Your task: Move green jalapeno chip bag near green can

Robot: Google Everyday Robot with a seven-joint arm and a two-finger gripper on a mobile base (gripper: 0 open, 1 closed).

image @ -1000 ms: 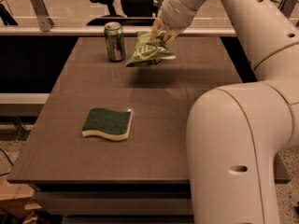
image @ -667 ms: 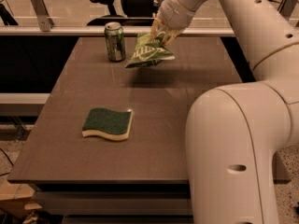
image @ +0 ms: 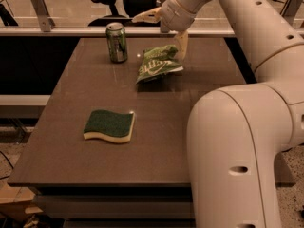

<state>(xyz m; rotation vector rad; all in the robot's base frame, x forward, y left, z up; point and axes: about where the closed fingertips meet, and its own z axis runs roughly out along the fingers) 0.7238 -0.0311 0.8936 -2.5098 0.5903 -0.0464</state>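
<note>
**Item 1: green jalapeno chip bag (image: 158, 64).** It lies crumpled on the desk (image: 71, 160), toward the far edge and about mid-width. It is near the green can but not touching it.
- Handling (judged): light, soft, crinkly film that is probably slick and yields under a pinch. The contents are brittle.
- Best hold: a raised fold or the sealed edge at its far right corner, pinched gently.

**Item 2: green can (image: 117, 42).** It stands upright by the far edge, on the side toward the far left corner.

**Item 3: gripper (image: 159, 37).** It hangs over the far edge, above and behind the bag, with its fingers spread wide and holding nothing. One finger points down just beside the bag's far right corner. Whether it touches the bag cannot be told.

**Item 4: sponge (image: 109, 126).** Green-topped and yellow, it lies flat toward the near left corner, well apart from the bag and the can.
</note>
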